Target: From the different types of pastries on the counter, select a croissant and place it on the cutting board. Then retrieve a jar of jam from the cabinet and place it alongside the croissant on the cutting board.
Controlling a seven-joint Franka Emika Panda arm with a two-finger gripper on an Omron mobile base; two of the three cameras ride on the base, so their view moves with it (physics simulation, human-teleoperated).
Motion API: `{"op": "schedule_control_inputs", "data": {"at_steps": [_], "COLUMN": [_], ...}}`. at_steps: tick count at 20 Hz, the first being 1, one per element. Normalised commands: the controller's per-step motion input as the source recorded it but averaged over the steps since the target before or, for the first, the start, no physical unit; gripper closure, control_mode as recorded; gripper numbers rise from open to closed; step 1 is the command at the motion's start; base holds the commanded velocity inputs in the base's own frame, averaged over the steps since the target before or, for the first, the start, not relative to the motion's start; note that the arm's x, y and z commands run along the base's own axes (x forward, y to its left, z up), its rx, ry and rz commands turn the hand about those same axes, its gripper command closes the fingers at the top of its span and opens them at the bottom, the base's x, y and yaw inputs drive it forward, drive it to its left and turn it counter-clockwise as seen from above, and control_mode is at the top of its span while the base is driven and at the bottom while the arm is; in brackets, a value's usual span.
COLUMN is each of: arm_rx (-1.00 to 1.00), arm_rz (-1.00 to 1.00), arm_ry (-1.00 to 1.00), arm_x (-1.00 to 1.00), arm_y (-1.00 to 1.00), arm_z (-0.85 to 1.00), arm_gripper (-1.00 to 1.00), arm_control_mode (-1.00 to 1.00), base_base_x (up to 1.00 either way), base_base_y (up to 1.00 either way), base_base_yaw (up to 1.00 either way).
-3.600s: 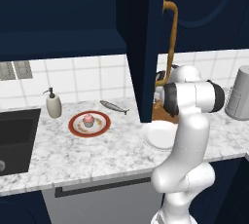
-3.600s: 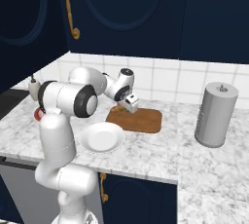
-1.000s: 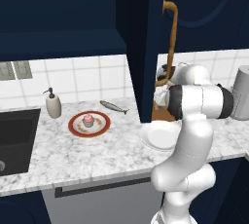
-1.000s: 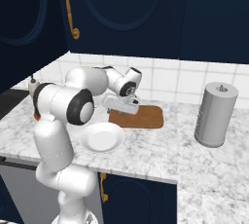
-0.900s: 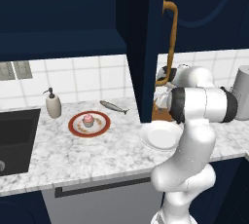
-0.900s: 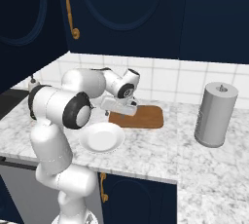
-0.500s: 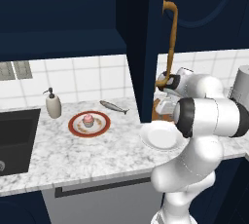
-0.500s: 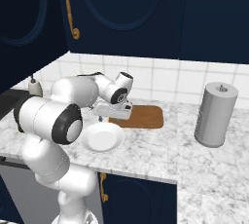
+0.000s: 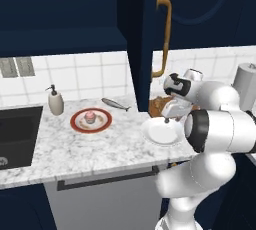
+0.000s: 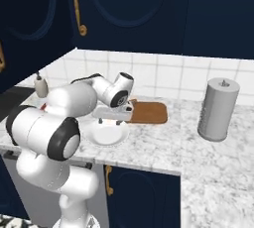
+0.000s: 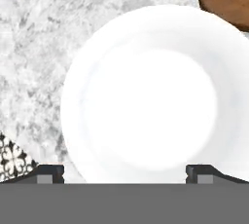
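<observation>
My gripper (image 11: 125, 173) is open and empty, with its fingertips (image 11: 51, 172) wide apart, and it hangs low over the round white plate (image 11: 151, 91). From the sides, the gripper (image 10: 110, 121) sits just left of the brown cutting board (image 10: 151, 112). A golden-brown bit, probably the croissant (image 10: 130, 106), shows at the board's left end, mostly behind my hand. The pink cupcake (image 9: 90, 116) sits on a red-rimmed plate (image 9: 77, 124) on the marbled counter (image 9: 75, 149). The navy cabinet door (image 9: 145, 49) with its brass handle (image 9: 165, 34) stands open. The jar of jam is out of view.
A grey fish (image 9: 116, 105) and a soap dispenser (image 9: 55, 101) lie near the tiled wall. A dark sink (image 9: 17, 134) is at far left. A tall grey canister (image 10: 217, 108) stands right of the board. The open door hangs over the counter beside my arm.
The hand has swung from above the cutting board leftward and down to the white plate. The gripper is empty throughout.
</observation>
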Motion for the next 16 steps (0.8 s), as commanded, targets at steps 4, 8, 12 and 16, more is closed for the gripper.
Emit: {"op": "schedule_control_inputs", "data": {"at_steps": [4, 8, 12, 16], "arm_rx": [0.00, 0.00, 0.00, 0.00], "arm_rz": [0.00, 0.00, 0.00, 0.00], "arm_ry": [0.00, 0.00, 0.00, 0.00], "arm_x": [0.00, 0.00, 0.00, 0.00], "arm_y": [0.00, 0.00, 0.00, 0.00], "arm_z": [0.00, 0.00, 0.00, 0.00], "arm_gripper": [-1.00, -1.00, -1.00, -1.00], "arm_control_mode": [1.00, 1.00, 1.00, 1.00], "base_base_x": [-1.00, -1.00, -0.85, -0.44], "base_base_y": [0.10, 0.22, 0.73, 1.00], "base_base_yaw": [0.00, 0.02, 0.09, 0.00]}}
